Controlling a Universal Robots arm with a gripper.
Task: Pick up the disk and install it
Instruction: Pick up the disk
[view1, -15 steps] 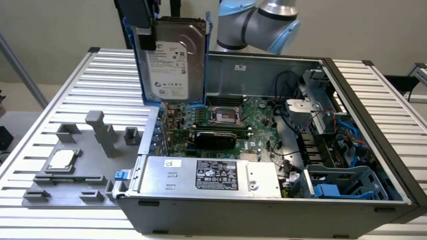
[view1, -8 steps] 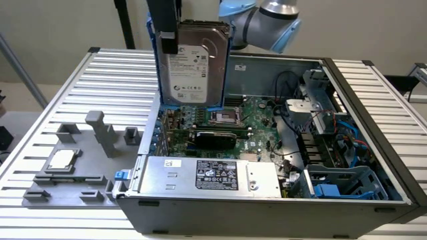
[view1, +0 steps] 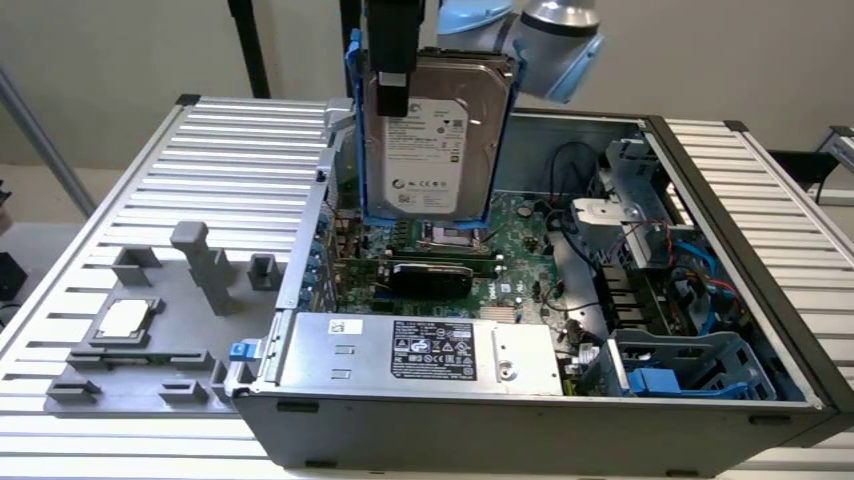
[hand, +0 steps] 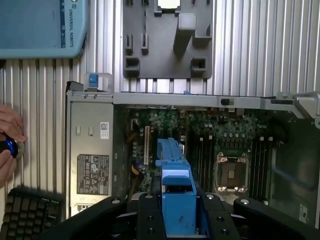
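One disk (view1: 441, 140) held by closed claw (view1: 392, 95), hung below it over mobo (view1: 523, 240); judged stiff, heavyish, shock-fragile; flat faces pinched.

You have bright, even, diffuse light here, and nothing casts a hard-edged shadow. In the exterior view, upward-facing surfaces are brightest. The ribbed table (view1: 200, 160) off to the side of the gripper (view1: 394, 95) is pale, almost washed out. The computer case (view1: 534, 420) below the gripper holds soft shade along its inner walls, and its outer wall is dark. The disk (view1: 441, 150) in the gripper carries a mild sheen on its metal rim. In the wrist view, the gripper's black body is nearly solid dark, the motherboard (hand: 235, 130) beneath it is dim, and the table beyond it glares whitish.
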